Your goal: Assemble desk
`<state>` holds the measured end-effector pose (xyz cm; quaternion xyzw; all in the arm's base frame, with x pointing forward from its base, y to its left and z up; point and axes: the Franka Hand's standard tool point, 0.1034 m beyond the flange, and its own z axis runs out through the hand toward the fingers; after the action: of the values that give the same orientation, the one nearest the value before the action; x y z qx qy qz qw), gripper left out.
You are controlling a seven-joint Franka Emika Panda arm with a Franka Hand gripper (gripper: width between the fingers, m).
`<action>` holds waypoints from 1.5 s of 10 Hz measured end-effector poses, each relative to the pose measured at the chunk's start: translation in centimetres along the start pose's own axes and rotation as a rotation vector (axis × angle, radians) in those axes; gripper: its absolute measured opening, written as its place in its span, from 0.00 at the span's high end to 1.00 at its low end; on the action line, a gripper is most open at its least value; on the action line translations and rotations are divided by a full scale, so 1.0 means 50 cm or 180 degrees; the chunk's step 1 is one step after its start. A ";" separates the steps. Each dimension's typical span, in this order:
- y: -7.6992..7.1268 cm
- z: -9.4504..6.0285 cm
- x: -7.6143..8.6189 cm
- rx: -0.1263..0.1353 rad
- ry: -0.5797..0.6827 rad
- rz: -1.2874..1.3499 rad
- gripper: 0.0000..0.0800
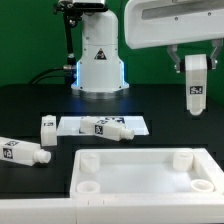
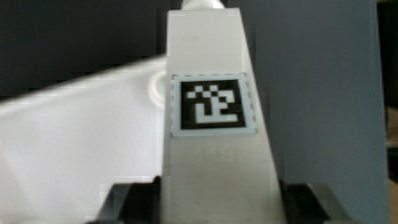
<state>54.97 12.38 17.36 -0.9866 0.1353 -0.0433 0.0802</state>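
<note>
White square plastic leg [image 1: 196, 92] hangs gripped in your hand [image 1: 196, 68]; white tray-like tabletop [image 1: 140, 178] shows every visible socket [image 1: 88, 159] empty, three loose legs [image 1: 47, 127] unfitted.

Background stuff on my feed right now: the bench [image 1: 30, 100] is showing up as one plain black surface, stretching right across the exterior view. The marker board [image 1: 72, 124] is lying flat on it around mid-frame, a bit toward the exterior view's left; it's coming through too small for me to be reading any tags. A green wall [image 1: 30, 40] is filling the backdrop behind everything. A thin black pole [image 1: 68, 45] is standing upright at the far side of the bench. A white strip [image 1: 35, 210] is running along the near edge at the exterior view's left. On the wrist view the bench is only showing as a dark blur.
</note>
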 end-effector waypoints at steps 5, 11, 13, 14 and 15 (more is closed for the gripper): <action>0.007 -0.022 0.139 0.0027 0.1008 -0.0519 0.64; 0.023 0.025 0.148 -0.0130 0.1060 -0.1042 0.64; 0.021 0.027 0.147 -0.0129 0.1056 -0.1047 0.64; 0.018 0.030 0.149 -0.0116 0.1124 -0.1041 0.64; 0.005 0.051 0.151 -0.0087 0.1294 -0.1050 0.64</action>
<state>62.41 10.44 15.29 -0.9673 -0.0135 -0.2513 0.0299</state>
